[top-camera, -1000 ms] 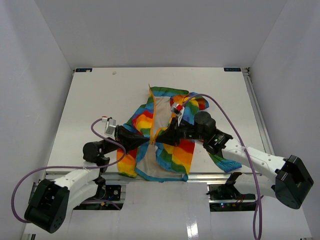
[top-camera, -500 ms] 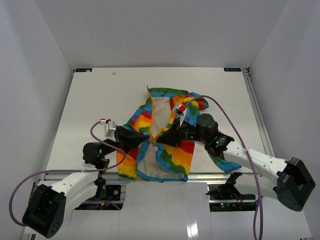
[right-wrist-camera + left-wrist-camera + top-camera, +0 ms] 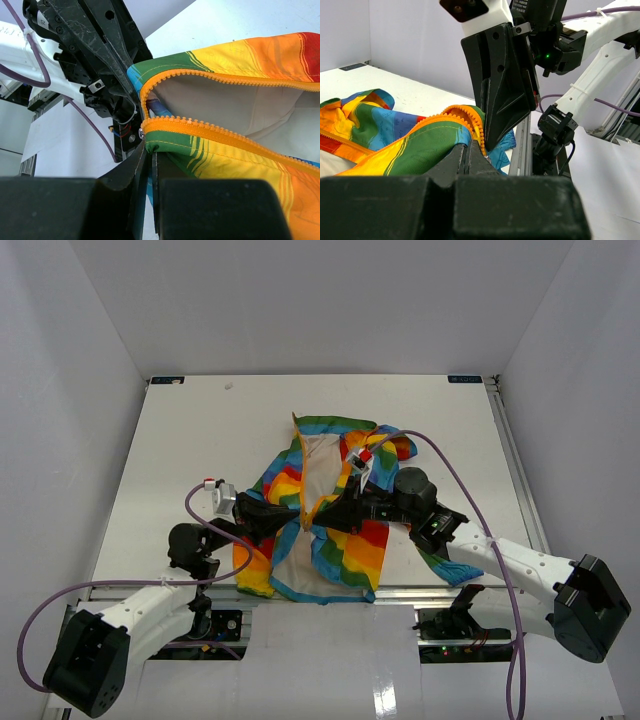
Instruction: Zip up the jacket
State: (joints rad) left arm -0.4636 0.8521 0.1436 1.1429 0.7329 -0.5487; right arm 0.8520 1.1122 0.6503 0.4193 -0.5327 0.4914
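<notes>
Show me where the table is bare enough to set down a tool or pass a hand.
Free: the far strip of the white table beyond the rainbow-striped fabric jacket, plus the bare sides left and right of it. Crowded: near centre, where the left pincer and right pincer clamp the jacket's zipper edges, arms flanking.

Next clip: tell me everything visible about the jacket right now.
The jacket is soft, rainbow-striped fabric with a cream lining, blue hem trim and an orange zipper. It lies open, unzipped and rumpled near the table's front edge. The left gripper and right gripper are shut on its zipper edges.
</notes>
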